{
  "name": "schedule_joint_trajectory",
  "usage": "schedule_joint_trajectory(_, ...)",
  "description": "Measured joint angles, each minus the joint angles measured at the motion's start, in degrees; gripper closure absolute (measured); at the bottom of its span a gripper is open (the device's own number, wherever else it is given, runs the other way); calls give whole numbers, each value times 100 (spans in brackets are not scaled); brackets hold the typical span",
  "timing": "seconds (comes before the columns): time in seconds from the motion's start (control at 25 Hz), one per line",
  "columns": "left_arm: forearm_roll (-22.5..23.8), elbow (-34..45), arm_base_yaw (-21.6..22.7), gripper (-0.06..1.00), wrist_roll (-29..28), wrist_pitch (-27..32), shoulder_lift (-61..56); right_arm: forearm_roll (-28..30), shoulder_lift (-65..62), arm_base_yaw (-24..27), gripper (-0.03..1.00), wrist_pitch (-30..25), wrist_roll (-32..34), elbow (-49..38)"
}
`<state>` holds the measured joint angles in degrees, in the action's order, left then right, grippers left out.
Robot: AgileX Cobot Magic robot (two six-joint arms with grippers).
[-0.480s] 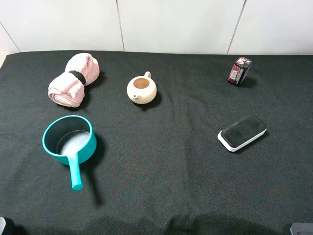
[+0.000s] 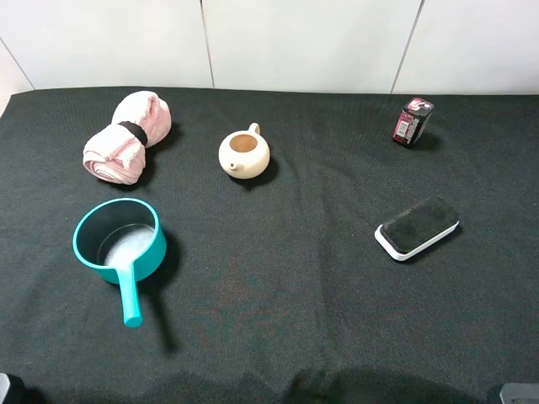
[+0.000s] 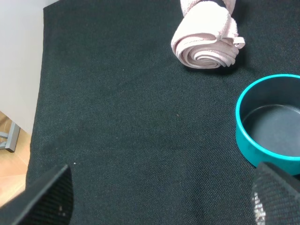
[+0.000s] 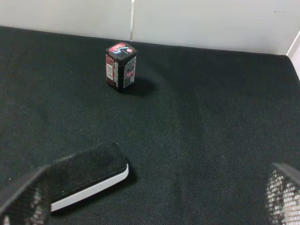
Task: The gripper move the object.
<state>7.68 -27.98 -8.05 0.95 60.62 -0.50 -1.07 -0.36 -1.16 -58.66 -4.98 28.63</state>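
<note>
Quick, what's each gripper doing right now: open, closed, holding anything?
Left gripper: open, holding nothing.
Right gripper: open, holding nothing; the black-topped block lies ungripped.

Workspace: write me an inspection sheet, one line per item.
Surface: black cloth table, flat.
Job's things: object, a black-topped block on a white base, lies flat on the right with nothing touching it.
Clutter: rolled pink towel, lidless cream teapot, teal saucepan, upright red-black packet; all apart.
Grippers: left gripper open, near the saucepan; right gripper open, short of the object; both hold nothing.
Cables: nothing seen.
Surroundings: white panelled wall behind; wood floor past the left edge.
</note>
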Motion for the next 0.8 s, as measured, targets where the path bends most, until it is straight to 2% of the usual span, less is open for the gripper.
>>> schedule_joint_trajectory(0.8, 0, 0, 0, 12, 0, 0, 0, -22, 0, 0, 27, 0, 0, 0)
